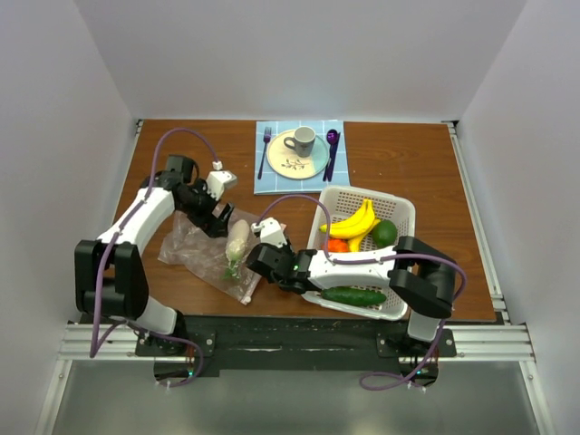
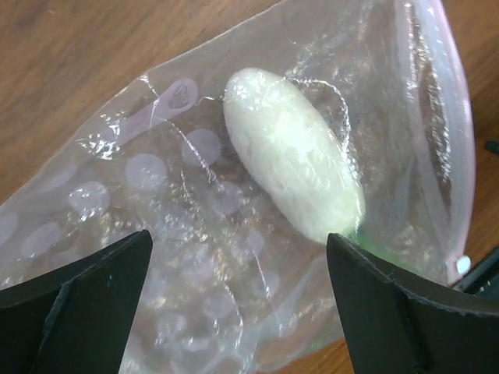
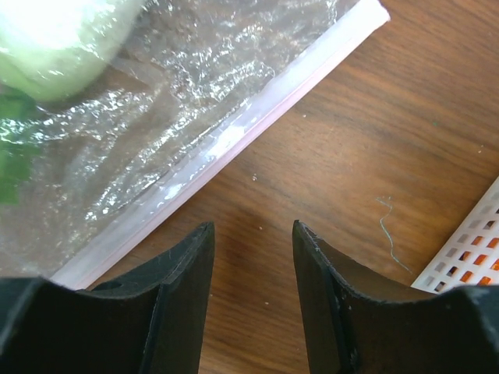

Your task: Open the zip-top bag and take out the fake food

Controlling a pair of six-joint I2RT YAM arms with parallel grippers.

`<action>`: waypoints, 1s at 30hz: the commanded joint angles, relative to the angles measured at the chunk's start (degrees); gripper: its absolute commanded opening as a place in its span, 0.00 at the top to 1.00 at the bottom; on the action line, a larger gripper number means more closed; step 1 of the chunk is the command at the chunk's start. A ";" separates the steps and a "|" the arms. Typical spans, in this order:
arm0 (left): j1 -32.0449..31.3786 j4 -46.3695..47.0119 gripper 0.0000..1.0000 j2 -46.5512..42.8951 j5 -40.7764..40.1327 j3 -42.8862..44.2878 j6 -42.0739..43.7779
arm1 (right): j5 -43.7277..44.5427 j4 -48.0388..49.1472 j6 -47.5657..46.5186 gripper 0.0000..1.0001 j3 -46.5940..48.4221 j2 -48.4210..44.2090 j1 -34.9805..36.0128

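Pinching at bare wood is judged the main risk: the right gripper (image 3: 251,230) is held low over the table (image 3: 374,117) with its 2 fingers partly apart and nothing between them. The pinkish zip strip (image 3: 234,140) of the zip-top bag (image 1: 204,254) lies just beside 1 finger rather than in the gap. A closure from this spot could be expected to miss the edge, or to catch only 1 layer of film. Whether the zip is sealed cannot be told. The crinkly plastic is likely to slide on the wood if it is pushed, and the bag, which lies near the table's near edge, could be dragged instead of opened. The pale whitish vegetable (image 2: 292,171) lies inside the bag and could be pinned through both layers if the left gripper (image 2: 239,241) were lowered. That gripper is held wide above the bag, with the vegetable seen between its fingers and nothing grasped. The bananas (image 1: 358,220), orange-red fruit (image 1: 337,245), green round fruit (image 1: 384,232) and cucumber (image 1: 353,295) are seen in the white basket (image 1: 406,210). The left arm is bent over the bag's far side with its wrist pointed down. The right arm is folded across the basket's near rim and stretched leftward to the bag's near-right edge.
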 commanded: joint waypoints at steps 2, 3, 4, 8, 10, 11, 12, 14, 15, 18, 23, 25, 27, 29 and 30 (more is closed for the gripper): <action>-1.57 9.41 0.01 4.30 0.75 -2.95 -3.59 | 1.65 0.27 1.49 0.52 0.06 0.20 -0.16; -1.75 9.95 0.01 4.75 0.05 -3.13 -4.38 | 1.82 0.36 1.40 0.52 0.15 0.20 -0.08; -2.01 11.00 0.00 5.27 -0.22 -3.22 -4.47 | 1.82 0.45 1.31 0.52 0.24 0.29 -0.08; -2.01 13.38 0.01 6.77 -2.77 -4.36 -4.30 | 1.82 1.41 0.87 0.52 0.06 0.64 -0.16; -2.01 14.25 0.00 6.77 -4.61 -5.50 -3.94 | 1.82 1.42 0.87 0.52 0.32 0.99 -0.16; -2.01 14.69 0.00 6.86 -4.88 -5.77 -3.94 | 1.74 1.59 0.87 0.52 0.50 1.17 -0.16; -2.01 14.87 0.01 6.86 -5.40 -6.47 -4.12 | 1.82 1.68 0.87 0.52 0.59 1.60 -0.16; -2.28 15.66 0.00 6.86 -5.85 -7.78 -4.21 | 1.82 2.12 0.70 0.52 0.50 1.96 -0.25; -2.54 16.19 0.00 6.86 -6.37 -8.23 -4.47 | 1.82 2.29 0.35 0.52 0.59 2.48 -0.25; -4.03 17.42 0.00 6.69 -6.99 -9.81 -5.52 | 1.82 3.43 0.00 0.52 0.59 3.71 -0.34; -8.16 18.04 0.01 5.81 -9.19 -11.57 -6.49 | 1.73 7.82 -1.32 0.52 1.03 5.21 -0.78; -8.96 17.52 0.01 5.28 -9.62 -11.92 -5.97 | 0.95 9.84 -1.59 0.52 1.55 5.56 -1.04; -9.05 17.25 0.00 5.10 -10.50 -12.53 -5.27 | -0.63 11.43 -1.85 0.52 1.82 5.39 -1.13; -9.05 17.07 0.00 4.93 -11.90 -13.32 -4.82 | -2.21 13.45 -1.85 0.51 2.08 4.51 -1.22; -9.05 17.16 0.00 4.75 -12.35 -13.68 -4.30 | -2.74 14.15 -1.77 0.51 1.91 3.98 -1.13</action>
